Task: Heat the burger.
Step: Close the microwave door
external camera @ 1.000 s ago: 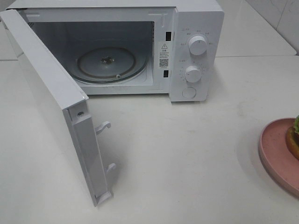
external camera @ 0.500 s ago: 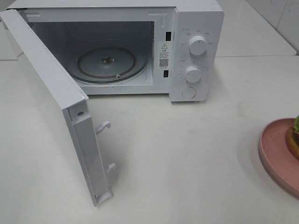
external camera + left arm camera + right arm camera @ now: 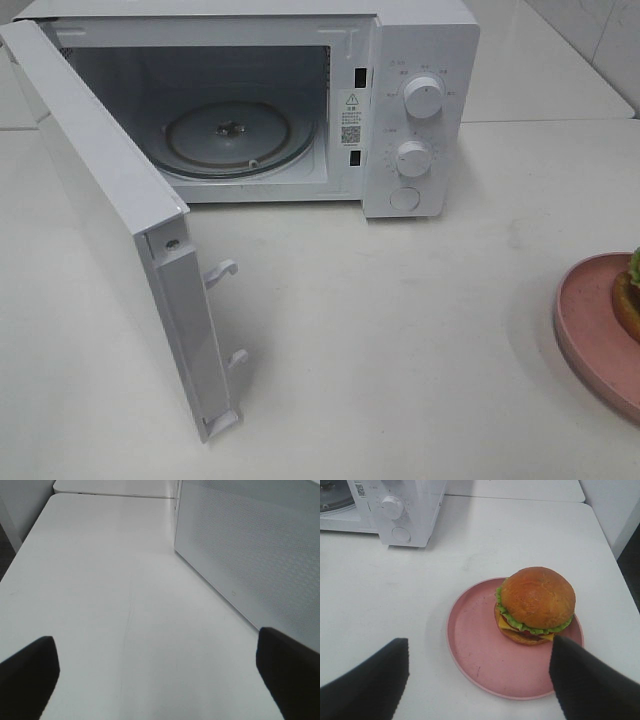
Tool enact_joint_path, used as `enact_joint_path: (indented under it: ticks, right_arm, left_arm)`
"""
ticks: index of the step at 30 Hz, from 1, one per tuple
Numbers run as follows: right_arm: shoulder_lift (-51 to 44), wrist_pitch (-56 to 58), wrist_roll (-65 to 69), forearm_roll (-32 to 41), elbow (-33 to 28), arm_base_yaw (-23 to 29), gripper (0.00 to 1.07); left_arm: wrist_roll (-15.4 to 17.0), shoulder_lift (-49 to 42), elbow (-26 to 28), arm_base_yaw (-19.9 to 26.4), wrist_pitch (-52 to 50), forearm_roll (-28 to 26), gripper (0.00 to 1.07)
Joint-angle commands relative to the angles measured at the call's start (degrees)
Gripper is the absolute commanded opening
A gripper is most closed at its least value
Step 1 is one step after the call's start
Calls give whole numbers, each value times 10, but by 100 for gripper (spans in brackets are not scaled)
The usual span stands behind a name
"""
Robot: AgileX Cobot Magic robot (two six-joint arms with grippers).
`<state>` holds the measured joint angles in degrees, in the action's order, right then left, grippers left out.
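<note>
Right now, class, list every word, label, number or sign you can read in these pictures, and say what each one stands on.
Nothing here can be read in full.
Warning sticker on the microwave door frame: a triangle sign shows; its text is too small.
QR code below it: visible, not readable.
Markings around the upper knob and lower knob: too small and blurred.
Burger and pink plate: no text.

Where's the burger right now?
The burger sits on the pink plate at the table's right edge in the exterior view, well right of the open microwave.
</note>
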<state>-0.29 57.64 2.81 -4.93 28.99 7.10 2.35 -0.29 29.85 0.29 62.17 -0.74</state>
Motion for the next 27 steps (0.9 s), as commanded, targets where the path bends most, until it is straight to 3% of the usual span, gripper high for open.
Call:
enact_joint_path:
  ticks: [1, 27]
  right_arm:
    - [-17, -7, -6, 1, -3, -4, 75]
    - [-17, -7, -6, 1, -3, -4, 75]
  left_arm:
    - [2, -4, -1, 0, -7, -1, 101]
    - [2, -4, -1, 0, -7, -1, 101]
